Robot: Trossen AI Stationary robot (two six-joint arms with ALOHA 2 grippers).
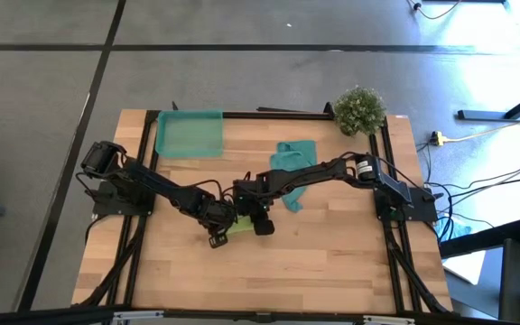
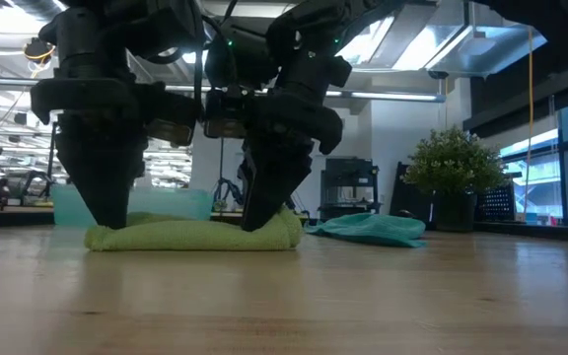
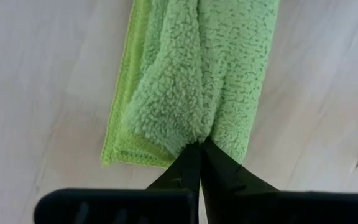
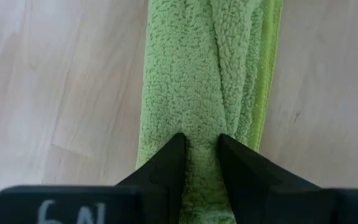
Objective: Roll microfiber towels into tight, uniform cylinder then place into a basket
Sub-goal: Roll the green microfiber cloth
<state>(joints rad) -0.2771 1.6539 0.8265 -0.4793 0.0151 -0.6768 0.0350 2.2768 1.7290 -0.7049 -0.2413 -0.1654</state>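
- Lying near the middle of the worktop (image 1: 314,262), the lime-green towel (image 2: 195,235) is folded into a long, low, loose band, not a tight cylinder; fleecy pile, stitched hem along one edge.
- Left gripper (image 3: 199,149): fingers pinched fully together on one end of the lime-green towel, tips at a fold crease.
- Right gripper (image 4: 199,144): fingers narrowly apart, clamping a ridge of the same towel at its other end.
- Teal towel (image 1: 292,161) lies crumpled and flat, toward the far side, near the right arm, apart from the green one.
- Basket (image 1: 189,134) sits at the far left corner; nothing seen in it.
- High view: both grippers cover most of the lime-green towel; only a small patch shows.
- Low view: the basket shows only as a pale teal strip behind the left gripper.
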